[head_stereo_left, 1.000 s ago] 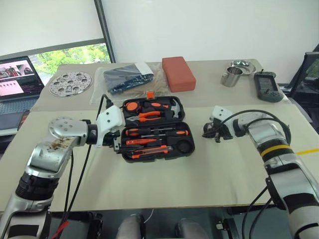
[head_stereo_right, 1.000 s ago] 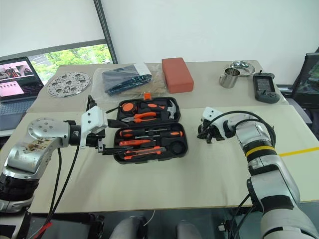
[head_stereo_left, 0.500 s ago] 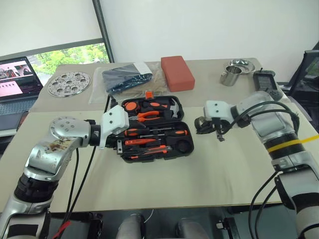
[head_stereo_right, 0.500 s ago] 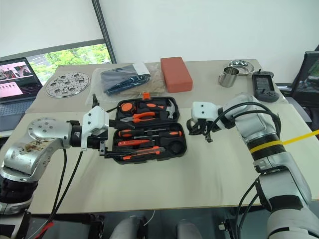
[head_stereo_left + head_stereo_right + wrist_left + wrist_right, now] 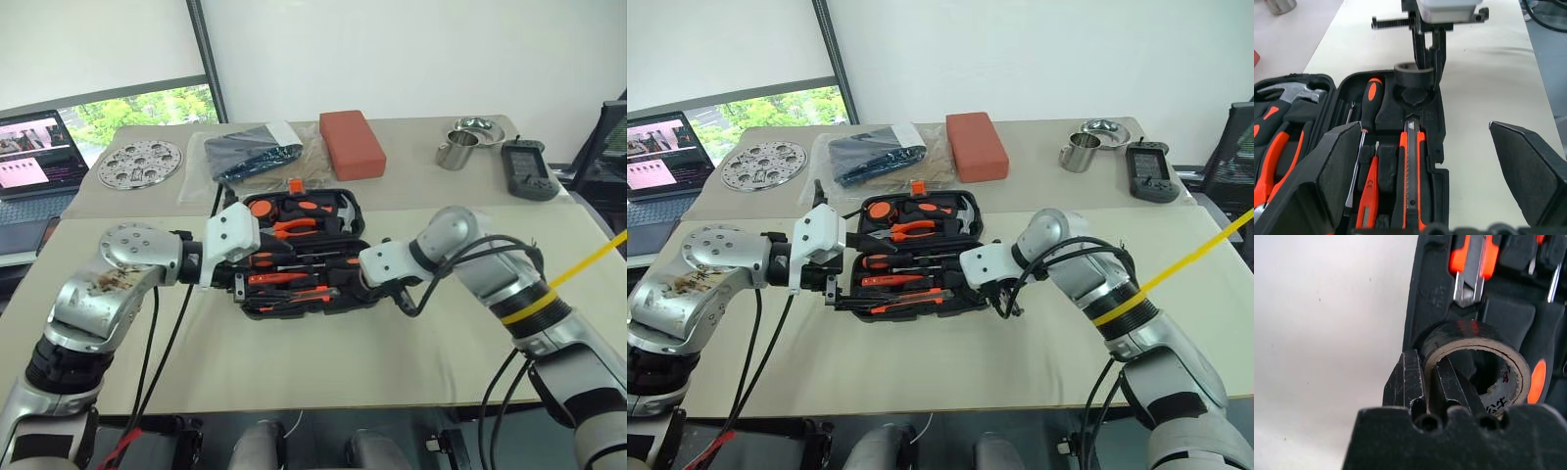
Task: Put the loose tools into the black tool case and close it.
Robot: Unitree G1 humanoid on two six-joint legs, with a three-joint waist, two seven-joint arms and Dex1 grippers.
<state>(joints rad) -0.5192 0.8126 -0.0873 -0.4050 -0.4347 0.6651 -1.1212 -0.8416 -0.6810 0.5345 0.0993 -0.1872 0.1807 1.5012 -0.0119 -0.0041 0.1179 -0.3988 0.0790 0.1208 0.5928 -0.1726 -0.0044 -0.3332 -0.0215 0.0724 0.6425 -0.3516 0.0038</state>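
You look down and forward from the head through two eyes set side by side; both show the same worktop point(image 5: 323, 362) and open black tool case point(image 5: 299, 257). Your left wrist camera looks along its gripper point(image 5: 1442, 178), close over the case. Your right wrist camera sits very close to the case's corner, looking down.

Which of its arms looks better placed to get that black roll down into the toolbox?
The right. Its gripper is already pinched on the wall of the black tape roll, just above the round pocket at the end of the black tool case. The left gripper hangs open and empty at the case's opposite end.
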